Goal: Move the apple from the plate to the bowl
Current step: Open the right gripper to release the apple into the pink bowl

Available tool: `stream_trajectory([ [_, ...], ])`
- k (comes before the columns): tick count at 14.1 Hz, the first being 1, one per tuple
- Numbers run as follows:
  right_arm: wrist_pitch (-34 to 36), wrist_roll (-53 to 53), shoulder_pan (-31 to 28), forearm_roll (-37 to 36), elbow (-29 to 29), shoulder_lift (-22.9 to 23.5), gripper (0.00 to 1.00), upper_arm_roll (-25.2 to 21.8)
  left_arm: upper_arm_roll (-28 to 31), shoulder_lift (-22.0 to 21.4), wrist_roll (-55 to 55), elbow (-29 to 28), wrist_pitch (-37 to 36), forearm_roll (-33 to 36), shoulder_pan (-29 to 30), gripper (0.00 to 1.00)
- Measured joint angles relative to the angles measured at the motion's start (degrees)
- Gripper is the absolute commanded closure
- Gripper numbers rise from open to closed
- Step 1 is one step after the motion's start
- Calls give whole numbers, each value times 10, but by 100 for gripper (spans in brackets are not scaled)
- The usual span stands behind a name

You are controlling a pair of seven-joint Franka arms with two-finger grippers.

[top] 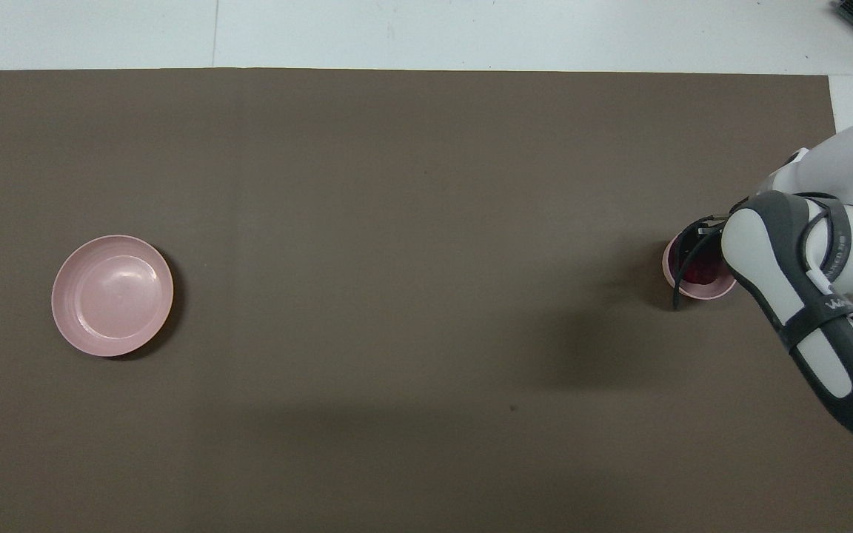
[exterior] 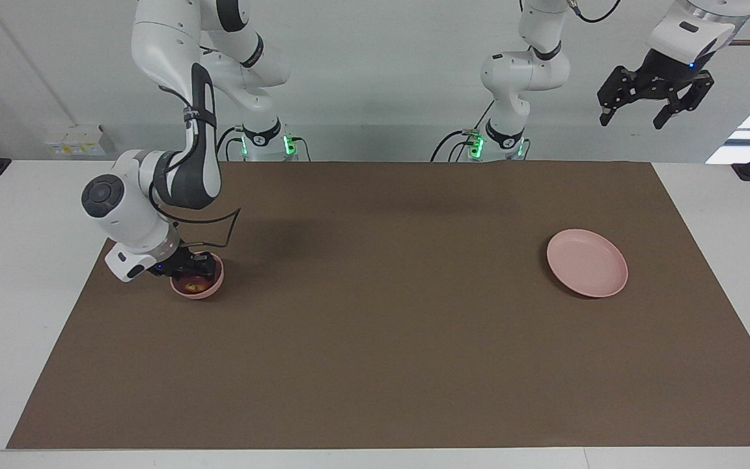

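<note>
Pink and small, the one bowl [exterior: 198,284] sits on the brown mat [exterior: 375,339] toward my right arm's end of the table, and the single apple [exterior: 194,284] lies inside it, dark red with its yellowish patch turned up toward the facing camera. Being round, it shows no long axis I can make out. My right gripper [exterior: 191,266] is down at the bowl's rim, right over the apple; whether its fingers are parted or pinching the fruit I cannot tell. My left gripper [exterior: 656,104] hangs high in the air at the left arm's end, fingers spread, waiting. One flat pink plate [exterior: 587,262] lies bare toward that end, well apart from the bowl.

From overhead, the plate [top: 112,295] rests alone, the bowl [top: 699,275] peeks out beside my right arm, and the apple [top: 700,271] shows as a dark red patch within it.
</note>
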State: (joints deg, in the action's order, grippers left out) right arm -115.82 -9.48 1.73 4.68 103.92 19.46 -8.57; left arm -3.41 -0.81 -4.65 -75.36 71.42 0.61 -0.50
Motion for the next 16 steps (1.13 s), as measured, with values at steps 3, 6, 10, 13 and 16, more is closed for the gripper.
stream_trajectory([
  [3, 0, 0, 0, 0, 2, 0, 45, 0, 1, 0, 0, 0, -4, -2, 8, 0],
  [6, 0, 0, 0, 0, 6, 0, 37, 0, -1, -1, 0, 0, -4, -2, 9, 0],
  [10, 0, 0, 0, 0, 10, 0, 19, 0, -2, -4, 0, 0, -4, -2, 9, 0],
  [13, 0, 0, 0, 0, 10, 0, 1, 0, -2, -5, 0, 0, -5, -2, 9, 0],
  [16, 0, 0, 0, 0, 10, 0, 0, 0, -2, -5, 0, 0, -5, -2, 9, 0],
])
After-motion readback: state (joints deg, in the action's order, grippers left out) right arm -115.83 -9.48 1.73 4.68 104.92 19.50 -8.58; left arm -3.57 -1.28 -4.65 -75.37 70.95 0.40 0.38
